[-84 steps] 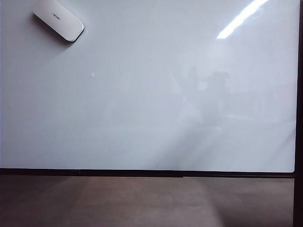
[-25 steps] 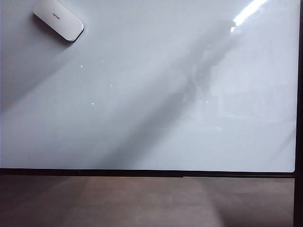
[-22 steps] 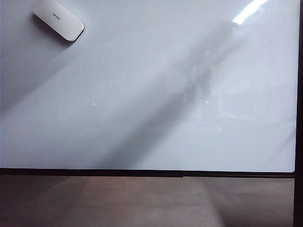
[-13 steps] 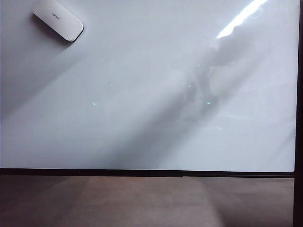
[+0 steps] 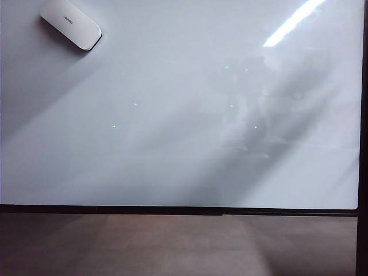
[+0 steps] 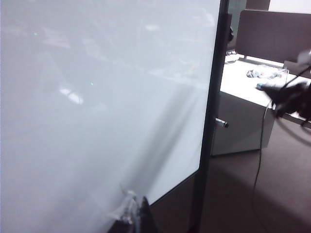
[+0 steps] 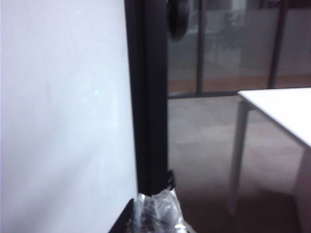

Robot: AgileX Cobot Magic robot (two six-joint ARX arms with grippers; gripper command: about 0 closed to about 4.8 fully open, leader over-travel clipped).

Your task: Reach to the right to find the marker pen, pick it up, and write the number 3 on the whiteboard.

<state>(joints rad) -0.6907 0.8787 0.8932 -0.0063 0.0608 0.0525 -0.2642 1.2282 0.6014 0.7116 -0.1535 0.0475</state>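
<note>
While the large glossy white whiteboard with its thin black frame (image 5: 172,144) carries no writing, the number 3 is not yet begun and the job sits at its searching stage. A white rounded oblong eraser (image 5: 71,23) lies on the board's upper left corner, well apart from the side where the pen should be.

Right tool (image 7: 155,213): only its tip shows, wrapped in clear crinkled film, just beside the board's dark upright frame edge (image 7: 148,97). It reads as shut, with nothing in it. Probably aimed past the frame because the task sends it rightward to look.

Left tool (image 6: 133,216): a sliver at the picture's border, near the board face; open or closed, cannot tell.

Marker pen: a small pale stub with a dark tip (image 6: 221,123) juts beside the frame post, by a dark grey cabinet (image 6: 243,121). Possibly the pen; too small to confirm.
</note>
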